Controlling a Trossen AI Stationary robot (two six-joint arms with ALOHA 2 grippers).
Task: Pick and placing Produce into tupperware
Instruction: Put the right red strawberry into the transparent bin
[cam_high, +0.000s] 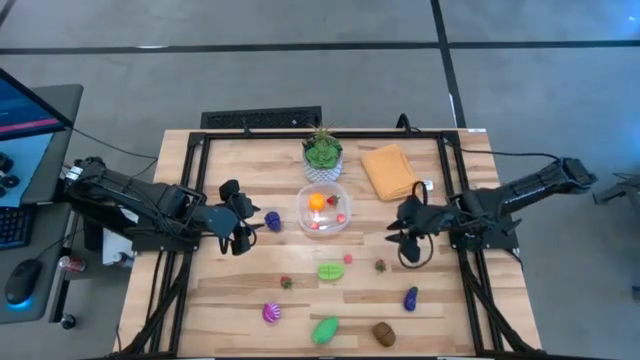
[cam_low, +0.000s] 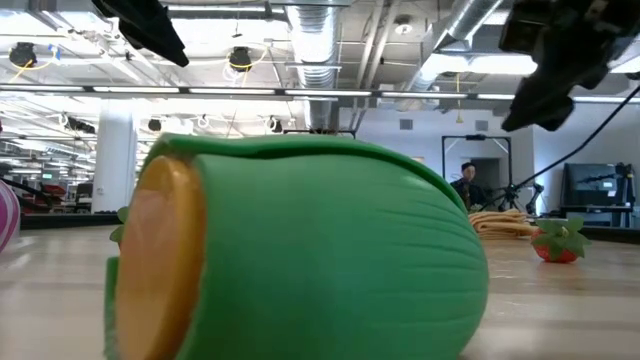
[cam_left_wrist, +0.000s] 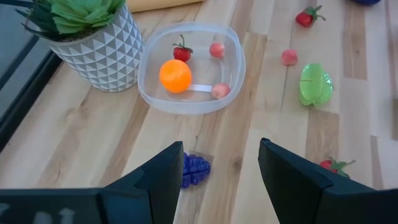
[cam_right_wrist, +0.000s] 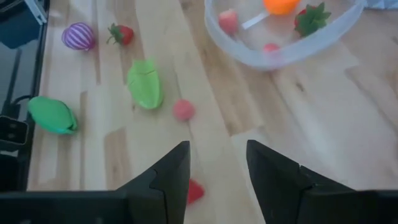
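Note:
The clear tupperware (cam_high: 323, 210) sits mid-table and holds an orange ball (cam_left_wrist: 175, 75), a strawberry (cam_left_wrist: 181, 53) and two pink pieces. My left gripper (cam_high: 240, 225) is open, left of the tupperware, with a purple grape bunch (cam_left_wrist: 194, 169) on the wood just ahead of one fingertip. My right gripper (cam_high: 405, 232) is open on the tupperware's right, above a small red piece (cam_right_wrist: 194, 191). More produce lies on the near half of the table: a green piece (cam_high: 330, 270), a pink one (cam_high: 349, 258), a strawberry (cam_high: 286, 283), a purple striped one (cam_high: 271, 313).
A green plant in a white pot (cam_high: 322, 155) stands just behind the tupperware, and a folded orange cloth (cam_high: 390, 170) lies to its right. Near the front edge lie a green piece (cam_high: 325, 329), a brown one (cam_high: 383, 333) and a dark purple one (cam_high: 411, 297).

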